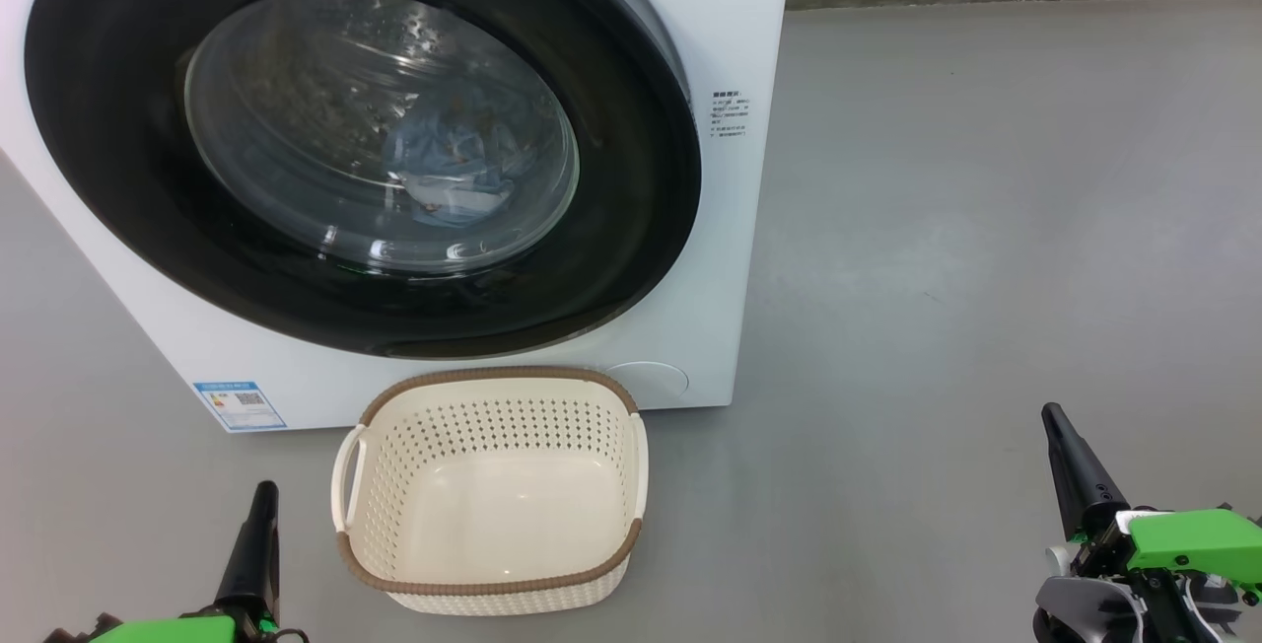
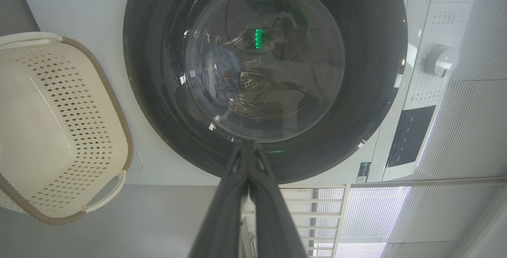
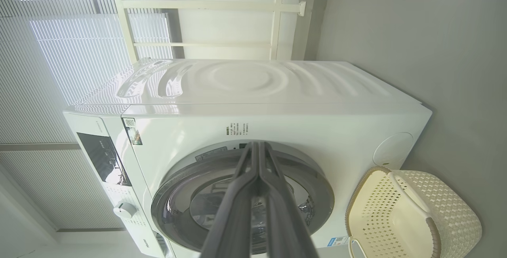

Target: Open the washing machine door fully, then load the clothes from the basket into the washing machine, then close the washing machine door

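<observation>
In the head view, the big white front-loading washing machine (image 1: 735, 229) stands at the upper left. Its large round door with the glossy black rim and bulging clear glass window (image 1: 128, 179) lies against the front. The light-blue bear-printed fabric clothes (image 1: 454, 155) show through the glass, inside the drum. The small cream-white perforated plastic basket with the brown rim band (image 1: 493, 589) sits on the grey floor (image 1: 986, 229) just before the machine, with nothing in it. The left gripper (image 1: 258, 525) is low at the basket's left and the right gripper (image 1: 1070, 470) is well off to its right. Each has its two dark fingers pressed together, holding nothing, and neither touches the door.

The main risk, as I judge it, is that the door rests shut without its latch caught. From here I cannot tell whether it clicked, and it could drift open once left alone.

In the left wrist view, the fingers (image 2: 229, 194) meet at their tips and aim at the lower rim of the door. The clothes sit back in the drum, yet the gasket is hidden, so a trapped fold cannot be ruled out. The basket is close on this side, and a careless swing of the arm could knock it.

In the right wrist view, the closed fingers (image 3: 237, 202) point at the door's upper edge, which looks flush with the white front. A further push at a slant could slide off the glossy rim.
</observation>
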Controlling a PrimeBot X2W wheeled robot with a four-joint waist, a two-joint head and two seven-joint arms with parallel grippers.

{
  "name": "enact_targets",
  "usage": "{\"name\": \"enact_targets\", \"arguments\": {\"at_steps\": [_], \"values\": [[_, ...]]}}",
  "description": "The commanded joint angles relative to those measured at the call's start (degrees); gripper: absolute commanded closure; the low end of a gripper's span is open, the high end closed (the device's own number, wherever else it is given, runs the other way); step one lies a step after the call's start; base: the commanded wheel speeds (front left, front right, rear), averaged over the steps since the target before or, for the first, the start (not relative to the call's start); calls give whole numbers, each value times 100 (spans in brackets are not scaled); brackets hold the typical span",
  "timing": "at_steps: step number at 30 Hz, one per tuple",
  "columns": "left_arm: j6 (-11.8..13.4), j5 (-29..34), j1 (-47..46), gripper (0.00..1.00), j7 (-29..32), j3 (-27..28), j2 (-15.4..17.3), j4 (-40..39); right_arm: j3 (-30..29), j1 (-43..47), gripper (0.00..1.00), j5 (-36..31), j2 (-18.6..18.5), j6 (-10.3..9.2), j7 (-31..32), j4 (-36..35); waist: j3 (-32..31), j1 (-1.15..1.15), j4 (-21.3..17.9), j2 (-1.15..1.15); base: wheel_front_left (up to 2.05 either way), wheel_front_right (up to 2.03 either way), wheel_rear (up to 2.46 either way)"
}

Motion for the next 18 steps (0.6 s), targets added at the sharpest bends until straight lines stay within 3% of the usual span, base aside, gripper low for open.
{"name": "enact_targets", "arguments": {"at_steps": [1, 18], "values": [[-4, -39, -256, 100, 36, 189, 49, -186, 129, -234, 100, 14, -109, 10, -16, -171, 0, 0, 0, 0, 0, 0, 0], [-4, -39, -256, 100, 36, 189, 49, -186, 149, -232, 100, 31, -124, 10, -32, -173, 0, 0, 0, 0, 0, 0, 0]]}}
